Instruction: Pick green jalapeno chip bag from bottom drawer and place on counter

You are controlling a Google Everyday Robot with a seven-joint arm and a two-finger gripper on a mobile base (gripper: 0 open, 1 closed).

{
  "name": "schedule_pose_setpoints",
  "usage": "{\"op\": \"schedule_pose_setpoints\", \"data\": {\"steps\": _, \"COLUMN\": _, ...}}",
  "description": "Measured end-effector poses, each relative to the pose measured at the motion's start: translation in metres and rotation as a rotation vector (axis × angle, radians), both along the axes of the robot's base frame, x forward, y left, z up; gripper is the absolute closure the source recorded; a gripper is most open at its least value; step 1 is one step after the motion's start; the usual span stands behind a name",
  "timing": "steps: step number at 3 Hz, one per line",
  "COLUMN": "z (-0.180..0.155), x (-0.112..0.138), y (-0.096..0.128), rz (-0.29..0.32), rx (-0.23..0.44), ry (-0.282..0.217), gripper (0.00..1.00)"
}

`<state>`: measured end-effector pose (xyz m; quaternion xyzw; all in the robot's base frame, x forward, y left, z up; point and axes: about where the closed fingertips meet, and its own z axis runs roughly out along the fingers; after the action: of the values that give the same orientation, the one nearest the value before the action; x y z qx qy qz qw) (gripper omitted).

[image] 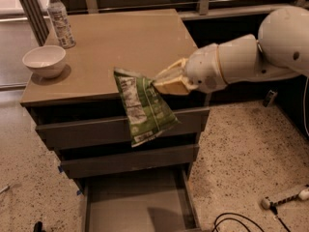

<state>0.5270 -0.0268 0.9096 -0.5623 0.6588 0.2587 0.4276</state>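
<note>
The green jalapeno chip bag (143, 108) hangs in the air in front of the cabinet's upper drawer fronts, its top edge above the counter's front edge. My gripper (158, 81) reaches in from the right and is shut on the bag's upper right edge. The bottom drawer (137, 204) is pulled open below and its grey inside lies bare. The counter (120, 47) is the tan-brown top of the cabinet, just behind the bag.
A white bowl (44, 61) sits at the counter's left edge. A clear water bottle (60, 19) stands at its back left. Black cables (236, 221) and a white power strip (285, 197) lie on the speckled floor at the right.
</note>
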Motion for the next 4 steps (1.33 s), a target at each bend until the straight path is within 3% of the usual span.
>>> {"op": "schedule_pose_setpoints", "data": {"steps": 1, "z": 0.053, "x": 0.055, "y": -0.006, "rz": -0.056, "rx": 0.042, "ry": -0.099, "gripper": 1.0}}
{"op": "schedule_pose_setpoints", "data": {"steps": 2, "z": 0.074, "x": 0.059, "y": -0.007, "rz": -0.06, "rx": 0.057, "ry": -0.134, "gripper": 1.0}}
{"op": "schedule_pose_setpoints", "data": {"steps": 3, "z": 0.073, "x": 0.059, "y": -0.006, "rz": -0.059, "rx": 0.056, "ry": -0.132, "gripper": 1.0}}
{"op": "schedule_pose_setpoints", "data": {"steps": 4, "z": 0.076, "x": 0.079, "y": -0.006, "rz": -0.088, "rx": 0.061, "ry": -0.125, "gripper": 1.0}}
